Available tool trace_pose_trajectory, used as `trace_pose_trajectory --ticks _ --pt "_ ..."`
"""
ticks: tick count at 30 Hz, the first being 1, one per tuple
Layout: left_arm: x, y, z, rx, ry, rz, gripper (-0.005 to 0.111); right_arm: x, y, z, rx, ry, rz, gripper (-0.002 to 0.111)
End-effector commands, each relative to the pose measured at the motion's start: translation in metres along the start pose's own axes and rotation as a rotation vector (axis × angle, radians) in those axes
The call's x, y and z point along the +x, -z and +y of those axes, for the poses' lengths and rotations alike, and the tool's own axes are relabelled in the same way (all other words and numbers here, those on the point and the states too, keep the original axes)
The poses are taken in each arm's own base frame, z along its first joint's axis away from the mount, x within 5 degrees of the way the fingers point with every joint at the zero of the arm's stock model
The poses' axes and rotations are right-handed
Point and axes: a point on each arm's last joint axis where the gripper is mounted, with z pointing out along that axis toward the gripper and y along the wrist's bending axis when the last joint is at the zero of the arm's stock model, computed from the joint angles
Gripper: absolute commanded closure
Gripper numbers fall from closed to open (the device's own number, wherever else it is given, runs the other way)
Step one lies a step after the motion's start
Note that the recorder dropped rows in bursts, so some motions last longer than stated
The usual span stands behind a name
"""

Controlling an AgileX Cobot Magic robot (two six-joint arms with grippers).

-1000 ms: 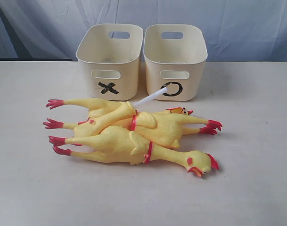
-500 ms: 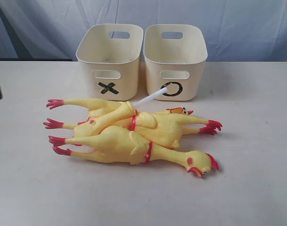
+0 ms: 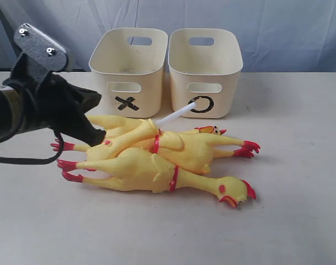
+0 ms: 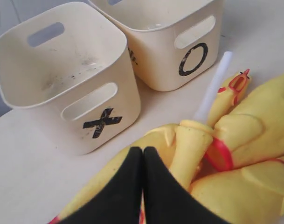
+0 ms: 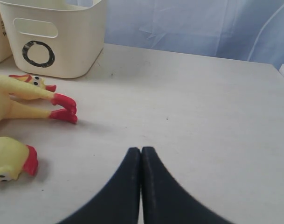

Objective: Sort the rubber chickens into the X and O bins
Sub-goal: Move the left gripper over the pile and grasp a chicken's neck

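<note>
1. Chickens [image 3: 136,165], three, lie piled together on the tabletop [image 3: 289,210], just in front of the X bin [image 3: 151,91] and the O bin [image 3: 227,94].
2. Left end effector [image 3: 97,134], fingers pressed together and holding nothing, is at the pile's left end.
3. Right end effector [image 5: 141,151], pressed together too, hangs over bare tabletop.

Closed black claw [image 5: 141,151], pale table [image 5: 202,107], O bin [image 5: 67,28], red chicken feet [image 5: 64,108]

The exterior camera overlooks the whole tabletop [image 3: 289,221]. Wrist cameras look closely past the left end effector [image 4: 142,150] and right end effector [image 5: 141,150]. Both see the cream plastic O-marked tub [image 5: 62,42] ahead.
</note>
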Motion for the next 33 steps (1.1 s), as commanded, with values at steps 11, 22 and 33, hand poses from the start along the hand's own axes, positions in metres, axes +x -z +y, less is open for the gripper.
trace_pose_trajectory --ticks 11,22,33 --pt "-0.001 -0.08 -0.002 0.103 -0.144 0.075 0.091 0.0 0.0 0.0 -0.001 0.0 -0.008 0.108" --pt "0.014 -0.112 -0.006 0.143 -0.133 0.127 0.044 0.0 0.0 0.0 -0.001 0.0 -0.008 0.108" --pt "0.014 -0.112 -0.005 0.135 -0.115 0.134 0.043 0.0 0.0 0.0 -0.001 0.0 -0.008 0.108"
